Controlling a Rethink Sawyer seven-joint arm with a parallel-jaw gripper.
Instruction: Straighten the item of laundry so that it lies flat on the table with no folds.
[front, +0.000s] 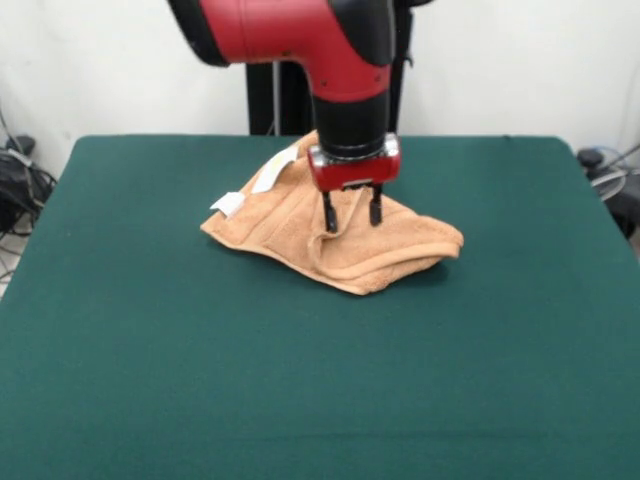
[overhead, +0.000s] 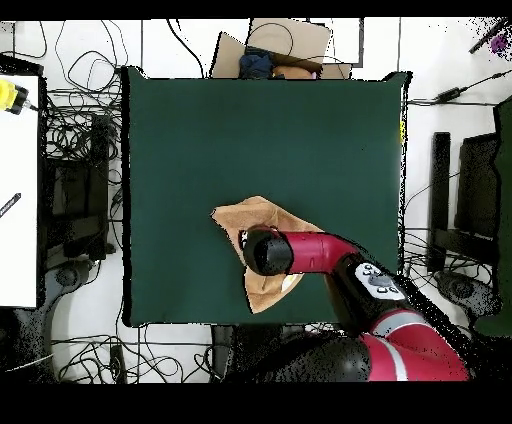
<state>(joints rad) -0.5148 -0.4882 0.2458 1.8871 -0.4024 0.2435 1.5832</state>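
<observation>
The item of laundry (front: 290, 225), a tan-orange towel, lies crumpled and folded over itself on the far middle of the dark green table (front: 150, 350). A white label (front: 228, 205) and a white loop (front: 276, 170) show on its right side. My gripper (front: 352, 222) points straight down over the towel's middle. Its two black fingers stand apart, tips at the cloth, with a raised fold beside the right finger. In the overhead view the red arm (overhead: 300, 252) covers the gripper and the middle of the towel (overhead: 243, 216), which lies near the table's (overhead: 200, 130) bottom edge.
Green tabletop stretches wide on three sides of the towel. Off the table lie tangled cables (overhead: 75, 130), a cardboard box (overhead: 285, 45) beyond the top edge, and a white bench (overhead: 18, 190) at the left.
</observation>
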